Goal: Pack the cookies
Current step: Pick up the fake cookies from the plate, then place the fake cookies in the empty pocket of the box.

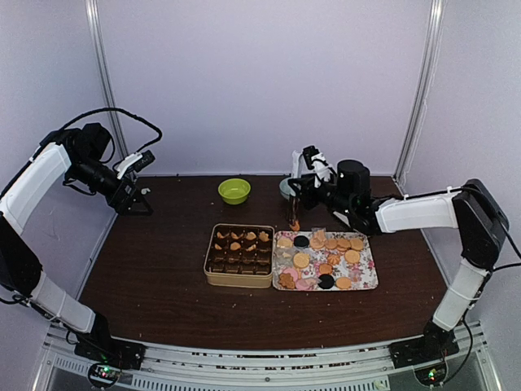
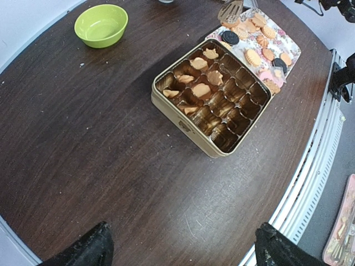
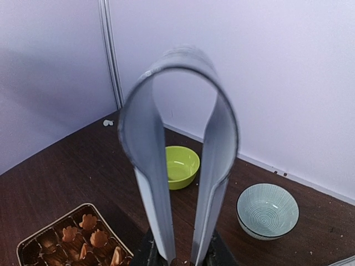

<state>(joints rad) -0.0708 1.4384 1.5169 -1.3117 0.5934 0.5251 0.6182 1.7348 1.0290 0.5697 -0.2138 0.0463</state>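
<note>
1. The left fingers point(image 2: 89, 249) are spread wide and hold nothing. They hang high over the left side of the brown tabletop point(image 1: 155, 261)
2. The right fingers point(image 3: 217, 254) are squeezed on a pair of metal tongs point(image 3: 213, 149). The tongs point down at the back left corner of the tray
3. Most of the cookies point(image 1: 330, 259) lie on a flowery tray point(image 1: 370, 281) in the middle of the tabletop. Many are round and orange, some are pink, and two are dark
4. A small orange cookie sits right at the tips of the tongs. It is too small to tell if the tongs pinch it
5. A tan tin point(image 1: 238, 280) stands right beside the tray, on its left. A few orange cookies sit in the brown paper cups point(image 2: 236, 119) in its back rows
6. A green bowl point(image 1: 234, 191) stands behind the tin. A pale striped bowl point(image 3: 267, 210) stands near it, behind the tray
</note>
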